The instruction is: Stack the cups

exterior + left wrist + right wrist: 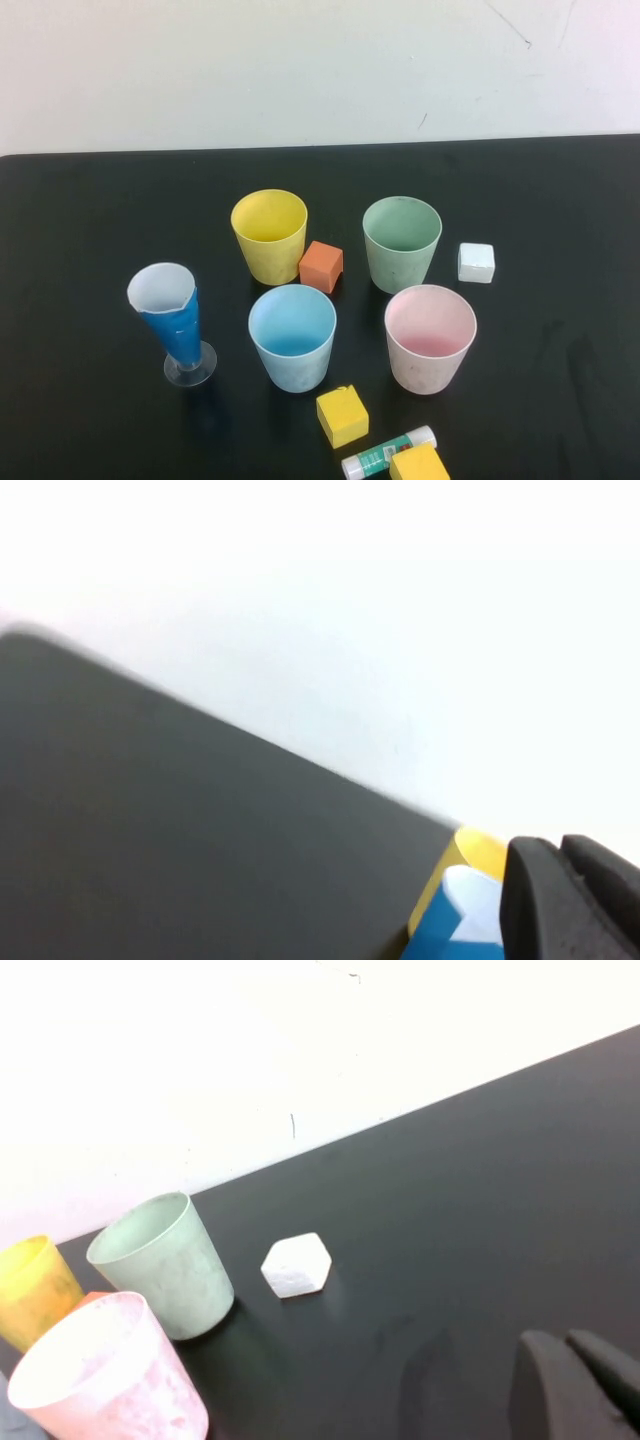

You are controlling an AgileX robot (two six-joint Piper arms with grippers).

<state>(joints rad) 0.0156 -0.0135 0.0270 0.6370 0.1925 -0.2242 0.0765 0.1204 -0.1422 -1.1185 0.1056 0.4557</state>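
Four cups stand upright and apart on the black table (pixel 90 220): yellow cup (pixel 269 235) back left, green cup (pixel 401 242) back right, light blue cup (pixel 292 336) front left, pink cup (pixel 430 337) front right. Neither gripper shows in the high view. My left gripper (pixel 560 845) is shut and empty, with the yellow cup (pixel 480 852) behind it. My right gripper (pixel 565 1338) is shut and empty above bare table, away from the green cup (pixel 165 1265), pink cup (pixel 105 1380) and yellow cup (pixel 30 1290).
A blue-and-white conical glass (pixel 172 318) stands at the left, also in the left wrist view (pixel 455 920). An orange cube (pixel 321 266) lies between the cups. A white cube (pixel 476 262) lies right of the green cup. A yellow cube (pixel 342 415), glue stick (pixel 385 453) and yellow block (pixel 418 465) lie in front.
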